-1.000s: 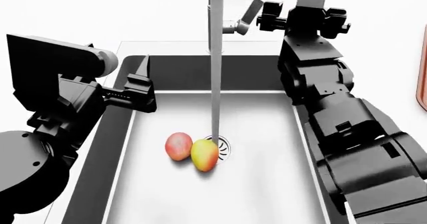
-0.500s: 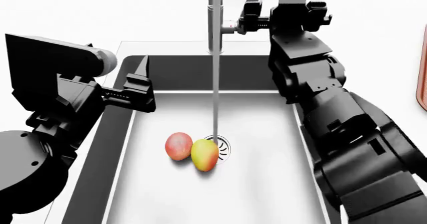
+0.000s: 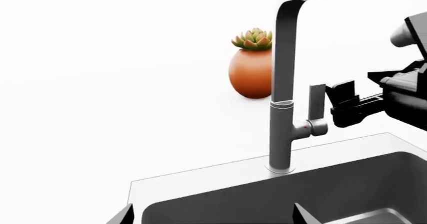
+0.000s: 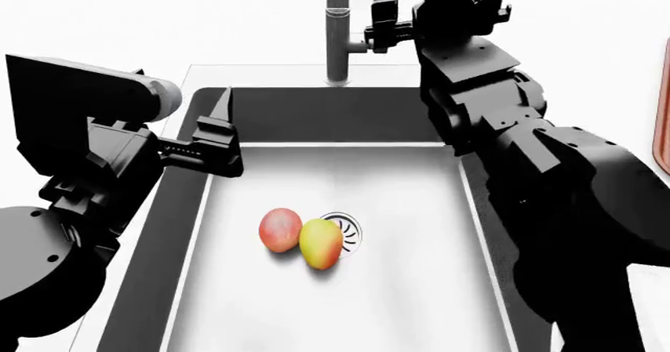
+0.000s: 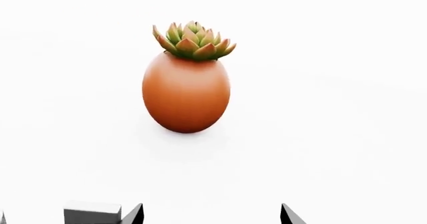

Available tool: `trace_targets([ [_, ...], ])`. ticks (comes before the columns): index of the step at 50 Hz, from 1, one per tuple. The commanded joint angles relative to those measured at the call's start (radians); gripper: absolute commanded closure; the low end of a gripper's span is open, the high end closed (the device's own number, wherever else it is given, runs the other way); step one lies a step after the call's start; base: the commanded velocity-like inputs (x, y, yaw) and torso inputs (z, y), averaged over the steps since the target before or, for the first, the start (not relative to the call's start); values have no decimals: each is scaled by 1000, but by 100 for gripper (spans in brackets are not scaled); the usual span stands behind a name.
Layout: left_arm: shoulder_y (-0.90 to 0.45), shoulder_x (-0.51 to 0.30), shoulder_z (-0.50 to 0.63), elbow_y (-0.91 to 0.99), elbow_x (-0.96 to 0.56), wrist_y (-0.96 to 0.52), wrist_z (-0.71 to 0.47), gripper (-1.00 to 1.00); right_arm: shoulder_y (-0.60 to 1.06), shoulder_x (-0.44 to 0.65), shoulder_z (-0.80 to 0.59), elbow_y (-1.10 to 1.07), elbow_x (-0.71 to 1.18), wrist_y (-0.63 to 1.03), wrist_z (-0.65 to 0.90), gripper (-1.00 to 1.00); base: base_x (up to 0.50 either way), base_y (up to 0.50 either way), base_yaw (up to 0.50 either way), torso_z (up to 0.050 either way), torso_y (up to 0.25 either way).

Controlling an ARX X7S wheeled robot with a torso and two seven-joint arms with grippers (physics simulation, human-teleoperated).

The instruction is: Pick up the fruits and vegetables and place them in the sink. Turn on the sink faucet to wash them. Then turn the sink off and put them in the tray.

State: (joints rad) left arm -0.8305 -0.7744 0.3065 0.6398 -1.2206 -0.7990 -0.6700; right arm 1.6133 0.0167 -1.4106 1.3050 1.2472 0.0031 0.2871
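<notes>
Your sink [image 4: 314, 117] holds the mango [image 4: 320, 243] touching the apple [image 4: 279, 230] at its 9 o'clock, by the drain [image 4: 347, 228]. Your right tool [image 4: 379, 21] sits beside the faucet [image 4: 337, 34] lever [image 3: 316, 106]; it is open and empty. Your left tool [image 4: 222, 136] gapes empty.

Round pinkish-red apple-like fruit with yellow blush [image 4: 279, 230] lay on the light grey floor of the large rectangular dark-walled sink [image 4: 314, 117], touching the oval yellow-green mango-like fruit with orange tint [image 4: 320, 243] at its 4 o'clock. Mango sat at the 8 o'clock edge of the round slotted metal drain [image 4: 347, 230]. Tall slim grey metal faucet [image 4: 336, 34] stood at the basin's 12 o'clock rim, no water visible, side lever [image 3: 315, 100] upright. Reddish-brown tray edge [image 4: 661, 117] showed at 3 o'clock.
</notes>
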Motion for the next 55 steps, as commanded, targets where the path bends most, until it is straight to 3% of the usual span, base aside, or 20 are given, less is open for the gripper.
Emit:
trace_targets([
  [1, -5, -1, 0, 5, -11, -4, -10, -100, 70, 0, -98, -1, 38, 83, -49, -100, 0, 0, 0, 0, 0],
  [7, -26, 1, 3, 8, -27, -18, -28, -100, 116, 262, -68, -454, 130, 254, 119, -100, 0, 0, 0, 0, 0],
  [22, -70, -11, -14, 3, -90, -44, -71, -100, 233, 581, -61, -988, 304, 565, 322, -100, 0, 0, 0, 0, 0],
  [27, -76, -8, -16, 1, -99, -46, -86, -100, 272, 614, -45, -1089, 344, 606, 414, -100, 0, 0, 0, 0, 0],
  [35, -76, -10, -11, 6, -94, -47, -88, -100, 274, 616, -46, -1105, 346, 617, 424, -100, 0, 0, 0, 0, 0],
  [46, -34, -46, -43, 63, -128, -24, -85, -100, 323, 785, -74, -1467, 449, 776, 516, -100, 0, 0, 0, 0, 0],
  [55, -83, -30, -13, 48, -170, -60, -91, -100, 287, 766, -87, -1523, 481, 799, 412, -100, 0, 0, 0, 0, 0],
])
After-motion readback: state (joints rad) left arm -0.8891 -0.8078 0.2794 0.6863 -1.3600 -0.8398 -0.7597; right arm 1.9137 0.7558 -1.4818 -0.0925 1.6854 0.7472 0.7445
